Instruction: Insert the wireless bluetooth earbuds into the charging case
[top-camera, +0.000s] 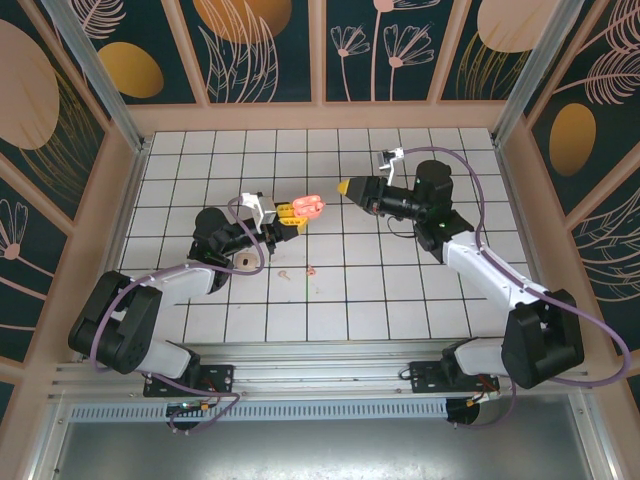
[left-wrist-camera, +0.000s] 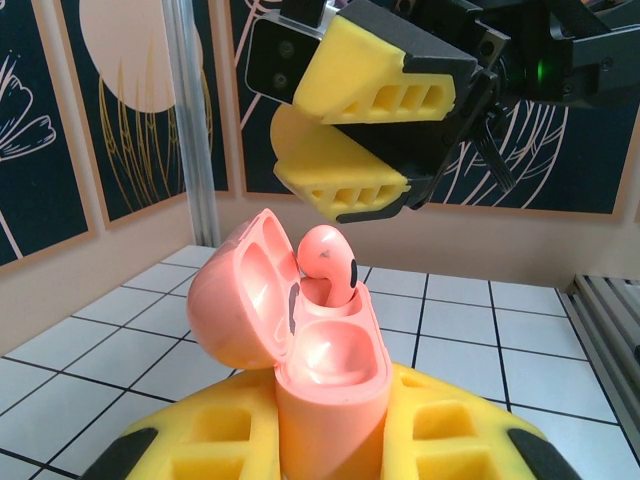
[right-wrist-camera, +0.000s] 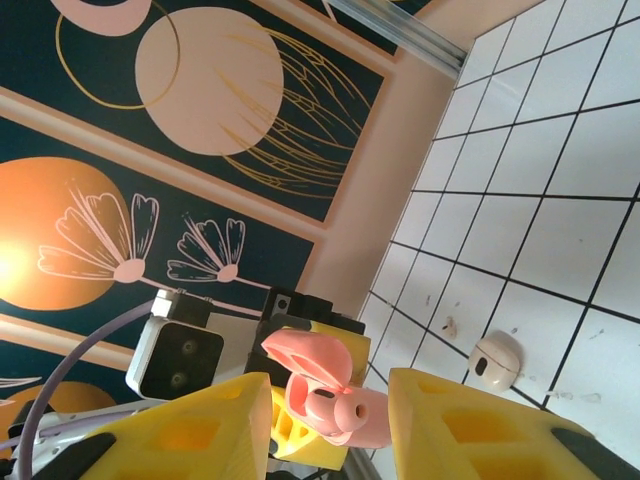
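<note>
Left wrist, left jaws gripping charging case (left-wrist-camera: 330, 400), right jaws narrow, clear above

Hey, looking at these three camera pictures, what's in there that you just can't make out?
Top view: the pale-pink bits on the tiles are too small to tell their shape.
Left wrist view: the stem of the earbud is sunk in the charging case, so how deep it sits is hidden.
Right wrist view: the beige round object on the floor is too blurred to identify.
</note>
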